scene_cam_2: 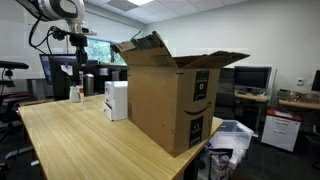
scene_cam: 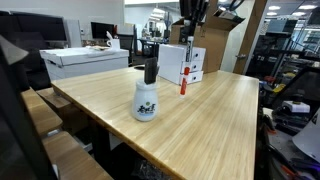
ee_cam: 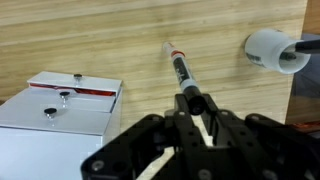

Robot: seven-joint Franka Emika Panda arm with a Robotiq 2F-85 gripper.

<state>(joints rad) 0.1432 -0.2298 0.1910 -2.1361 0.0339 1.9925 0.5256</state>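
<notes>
My gripper [ee_cam: 192, 100] is shut on the upper end of a marker [ee_cam: 178, 68], a white barrel with a red lower part and a pale tip. The marker hangs nearly upright, tip down, above the wooden table [ee_cam: 110, 35]. In an exterior view the gripper [scene_cam: 187, 42] holds the marker [scene_cam: 183, 80] just in front of a white box [scene_cam: 180, 62]. A white jar with a black object in it stands nearer the table's front; in the wrist view the jar [ee_cam: 270, 50] lies to the right of the marker.
The white box [ee_cam: 58, 108] with a red strip and metal knobs sits left of the marker. A large open cardboard box [scene_cam_2: 170, 100] stands on the table, next to the white box [scene_cam_2: 116, 100]. Office desks, monitors and chairs surround the table.
</notes>
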